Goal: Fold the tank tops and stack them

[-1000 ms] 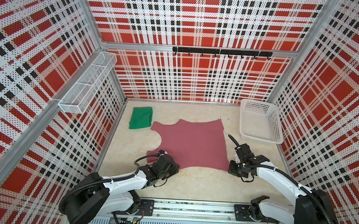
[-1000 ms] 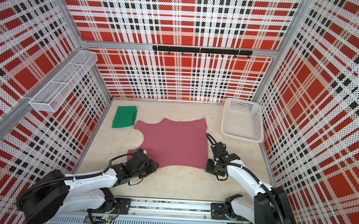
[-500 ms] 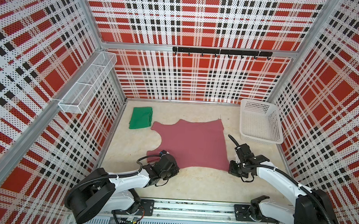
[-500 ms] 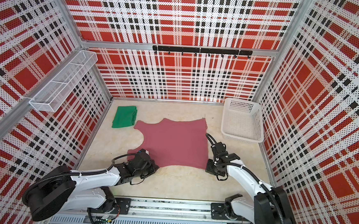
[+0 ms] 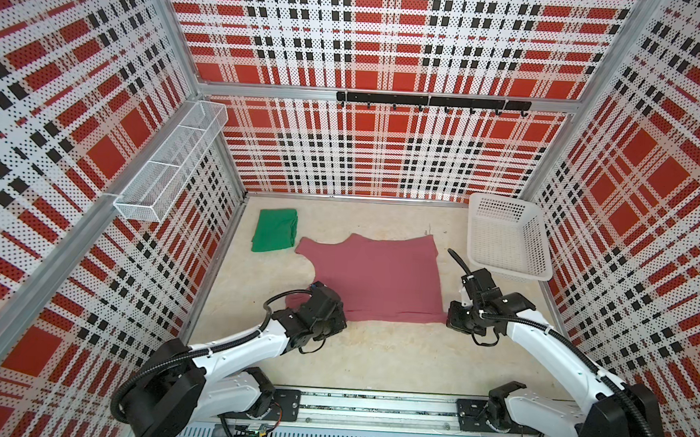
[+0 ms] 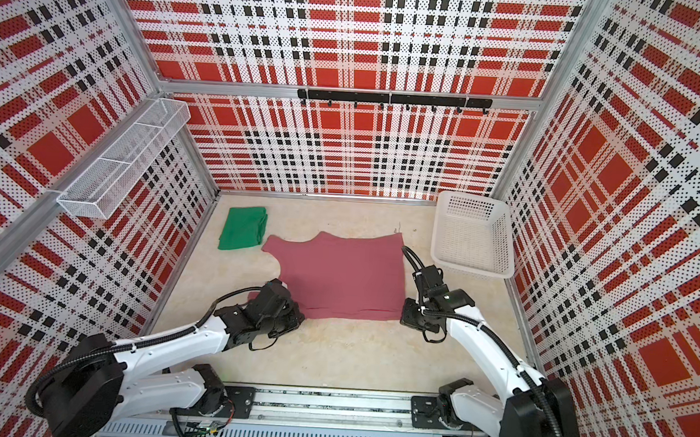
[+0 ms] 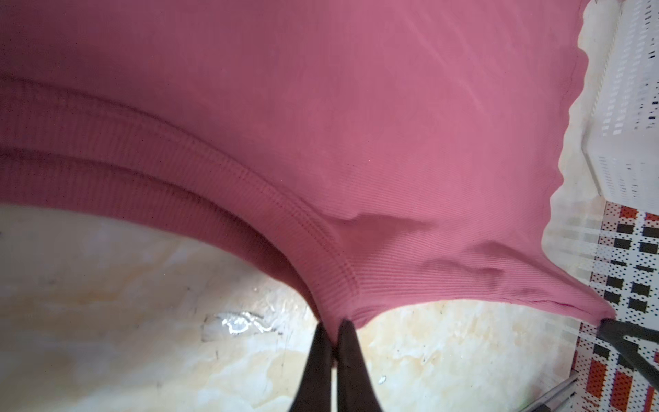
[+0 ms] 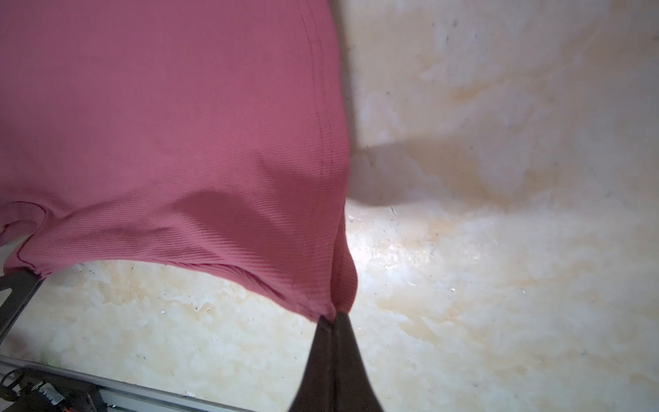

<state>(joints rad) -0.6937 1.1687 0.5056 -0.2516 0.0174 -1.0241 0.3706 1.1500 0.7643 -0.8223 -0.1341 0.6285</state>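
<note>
Top views first: how do the tank tops look?

In both top views the pink tank top lies spread flat in the middle of the beige marbled table. Its straight hem faces the side where the white perforated basket stands, and its straps face the green tank top. The green one sits folded into a neat rectangle near the far left corner, just beside one pink strap. My left gripper is down at the near underarm and my right gripper at the near hem corner. From up here my wrists hide the fingertips.

Left wrist view?

The cloth is a fine ribbed knit, dusty rose, with a wider ribbed band curving along the armhole. My two dark fingers are pressed together on the underarm corner. The cloth draws to a point at the pinch, and small wrinkles fan out from it. Off to the side, my right gripper's dark tip holds the other near corner, and the basket wall shows beyond it.

Right wrist view?

It shows the same ribbed knit, with a stitched line running along the hem edge. My fingers are clamped tight on the hem corner, where the cloth gathers into a small peak. The near edge sags in a shallow curve across to my left gripper's tip.
</note>
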